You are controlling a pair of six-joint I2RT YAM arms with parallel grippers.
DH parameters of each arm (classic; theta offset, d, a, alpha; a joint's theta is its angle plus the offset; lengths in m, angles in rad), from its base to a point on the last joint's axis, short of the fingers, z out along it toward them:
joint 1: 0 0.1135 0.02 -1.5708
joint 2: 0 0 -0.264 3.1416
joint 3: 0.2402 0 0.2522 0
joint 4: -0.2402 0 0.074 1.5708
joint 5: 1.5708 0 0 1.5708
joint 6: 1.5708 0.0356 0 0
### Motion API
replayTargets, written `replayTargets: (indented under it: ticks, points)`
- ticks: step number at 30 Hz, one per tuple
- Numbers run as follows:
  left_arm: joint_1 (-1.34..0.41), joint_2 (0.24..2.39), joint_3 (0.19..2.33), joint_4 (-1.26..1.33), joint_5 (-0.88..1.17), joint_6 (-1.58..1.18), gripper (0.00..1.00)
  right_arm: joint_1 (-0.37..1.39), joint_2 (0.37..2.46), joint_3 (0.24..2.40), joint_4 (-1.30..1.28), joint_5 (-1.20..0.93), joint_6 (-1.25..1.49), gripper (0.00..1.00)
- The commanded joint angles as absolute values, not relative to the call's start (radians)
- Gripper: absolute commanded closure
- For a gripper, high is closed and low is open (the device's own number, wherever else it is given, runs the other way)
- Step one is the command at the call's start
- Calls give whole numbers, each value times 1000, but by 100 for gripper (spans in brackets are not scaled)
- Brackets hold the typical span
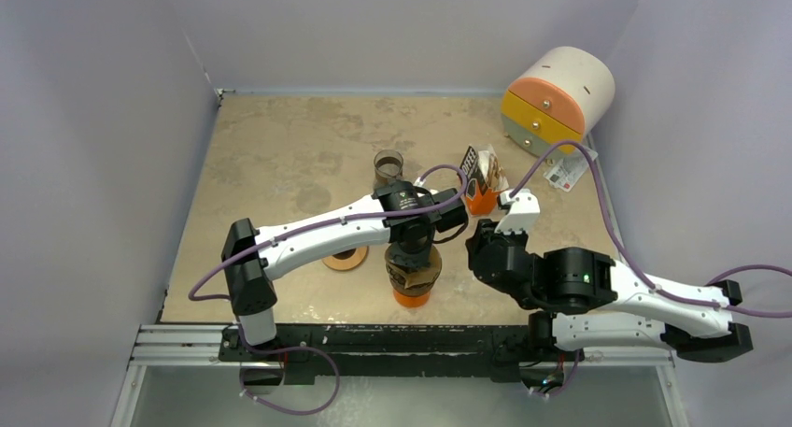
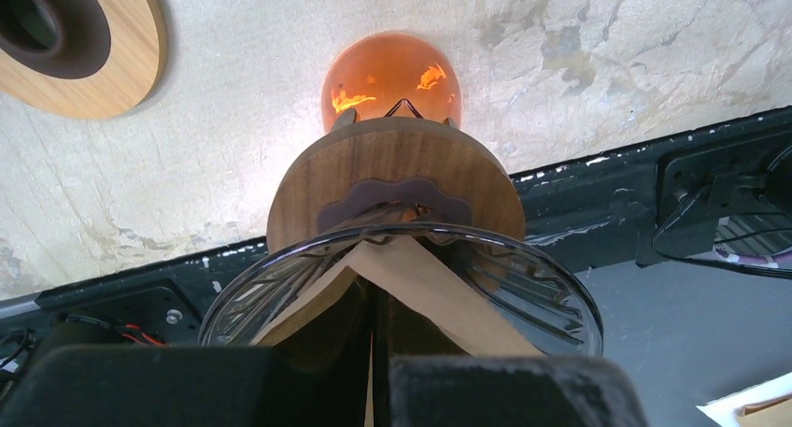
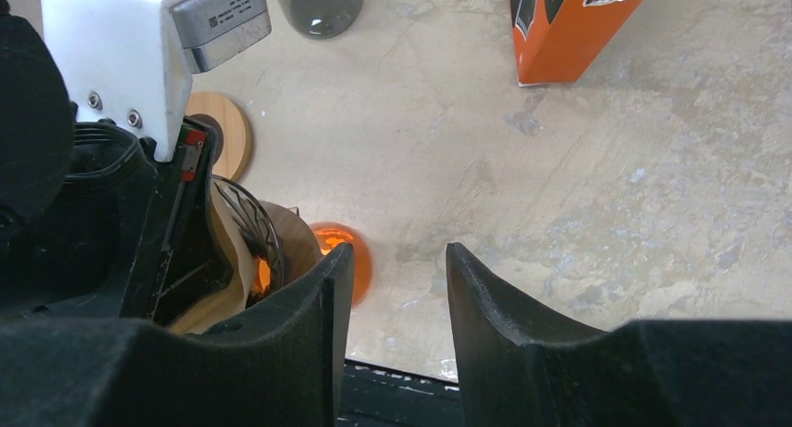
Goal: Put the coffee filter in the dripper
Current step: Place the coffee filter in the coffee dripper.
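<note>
A glass dripper (image 2: 546,287) with a wooden collar (image 2: 308,184) sits on an orange vessel (image 2: 392,77) near the table's front edge; it also shows in the top view (image 1: 414,270). My left gripper (image 2: 378,306) reaches into the dripper from above and is shut on a brown paper coffee filter (image 2: 458,291), whose tip points down into the cone. In the top view the left gripper (image 1: 411,248) covers the dripper's mouth. My right gripper (image 3: 400,268) is open and empty, just right of the dripper (image 3: 252,223), not touching it.
A wooden ring (image 1: 345,258) lies left of the dripper. A glass jar (image 1: 388,169) and an orange filter box (image 1: 481,192) stand behind it. A round drawer unit (image 1: 558,100) sits at the back right with a paper (image 1: 568,173) beside it. The black table rail (image 2: 654,193) runs close in front.
</note>
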State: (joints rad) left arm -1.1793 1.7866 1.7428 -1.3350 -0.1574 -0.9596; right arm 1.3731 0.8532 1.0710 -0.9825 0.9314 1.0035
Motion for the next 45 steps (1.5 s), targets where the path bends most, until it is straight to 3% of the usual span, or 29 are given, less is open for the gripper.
replayTargets:
  ticks: [1, 5, 30, 41, 45]
  points:
    - [-1183, 1787, 1740, -1345, -174, -974, 100, 1368, 841, 1060, -973, 984, 997, 55]
    - [-1183, 1782, 1726, -1328, -163, -962, 100, 1368, 842, 1062, -978, 983, 999, 55]
    - [-1183, 1728, 1631, -1220, -108, -921, 61, 1368, 844, 1068, -1007, 994, 1013, 54]
    - [-1183, 1722, 1604, -1199, -107, -910, 57, 1368, 847, 1075, -1017, 995, 1014, 54]
    - [-1183, 1722, 1606, -1198, -105, -907, 64, 1368, 850, 1077, -1017, 995, 1015, 54]
